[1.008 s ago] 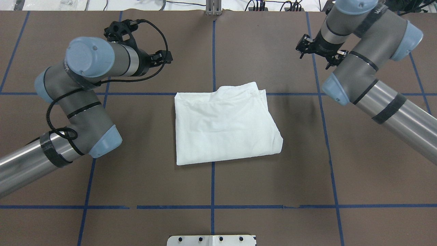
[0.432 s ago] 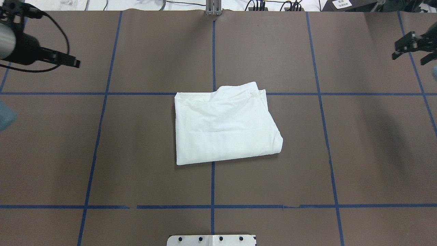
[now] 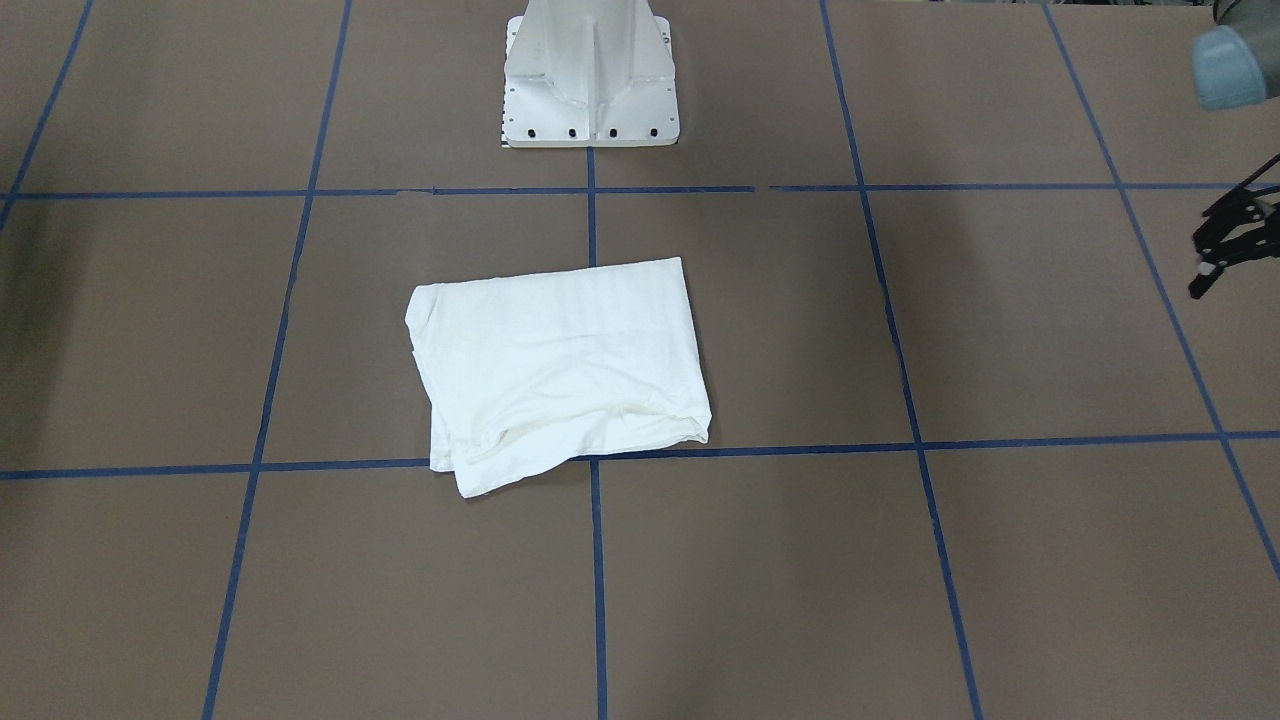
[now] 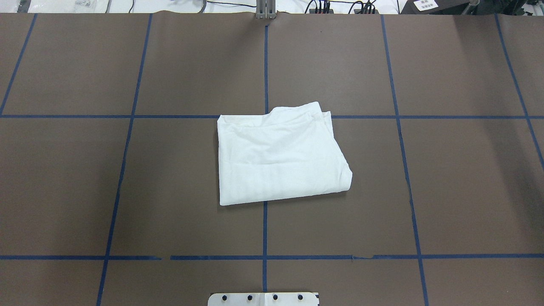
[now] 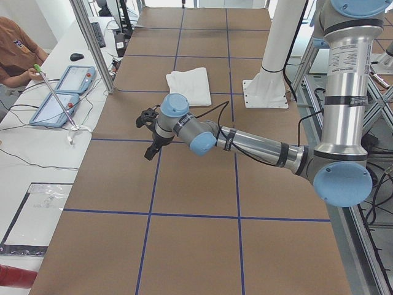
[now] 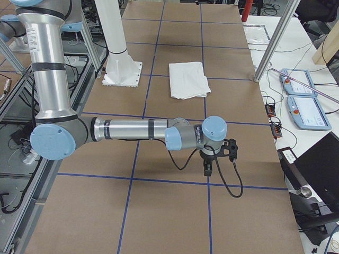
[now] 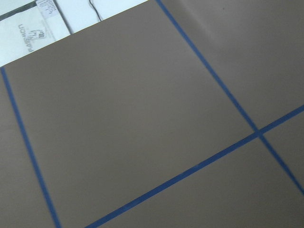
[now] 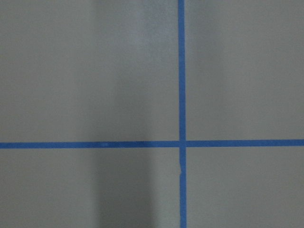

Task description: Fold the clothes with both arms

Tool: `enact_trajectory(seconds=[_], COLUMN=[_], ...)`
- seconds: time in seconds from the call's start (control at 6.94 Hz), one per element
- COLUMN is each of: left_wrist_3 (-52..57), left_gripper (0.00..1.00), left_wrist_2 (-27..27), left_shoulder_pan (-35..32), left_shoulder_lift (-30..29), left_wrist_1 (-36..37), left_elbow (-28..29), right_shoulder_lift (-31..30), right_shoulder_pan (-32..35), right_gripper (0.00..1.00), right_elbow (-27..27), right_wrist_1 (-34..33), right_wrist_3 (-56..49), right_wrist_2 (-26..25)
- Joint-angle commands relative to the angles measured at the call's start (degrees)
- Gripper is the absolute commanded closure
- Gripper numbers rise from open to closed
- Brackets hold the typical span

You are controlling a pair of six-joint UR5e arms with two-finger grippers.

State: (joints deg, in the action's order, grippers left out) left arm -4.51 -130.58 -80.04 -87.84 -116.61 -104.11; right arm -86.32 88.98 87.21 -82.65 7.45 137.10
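Now: T-shirt, white, folded, lying unheld at centre of table. Both arms gone from overhead, withdrawn to table ends. Left hand, right hand: empty; both open. Folding apparently complete.

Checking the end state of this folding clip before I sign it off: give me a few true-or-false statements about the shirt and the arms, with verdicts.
1. The T-shirt lies folded in a rough rectangle on the table. True.
2. The left gripper grips a corner of the T-shirt. False: it hangs over bare table well off to the side, touching no cloth.
3. Neither the left arm nor the right arm shows in the overhead view. True.
4. The right wrist camera looks at the T-shirt. False: it shows only brown table and blue tape lines.
5. A block of black text shows on the T-shirt's upper face. False: the visible face is plain white.
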Motion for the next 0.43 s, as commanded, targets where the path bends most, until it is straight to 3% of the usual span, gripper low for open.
enact_trajectory(seconds=[0.0, 0.29], left_wrist_3=[4.2, 4.2], left_gripper=[0.00, 0.00], left_wrist_2=[-2.9, -3.0], left_shoulder_pan=[-6.7, -8.3], left_shoulder_lift=[1.6, 2.1], left_wrist_1=[7.9, 10.6], left_elbow=[-0.1, 0.1], right_shoulder_lift=[-2.3, -3.1], right_shoulder_pan=[2.2, 1.5], right_gripper=[0.00, 0.00], right_elbow=[0.7, 1.1], right_wrist_1=[-0.1, -0.1], right_wrist_3=[-4.3, -4.3], right_wrist_2=[-0.3, -0.8])
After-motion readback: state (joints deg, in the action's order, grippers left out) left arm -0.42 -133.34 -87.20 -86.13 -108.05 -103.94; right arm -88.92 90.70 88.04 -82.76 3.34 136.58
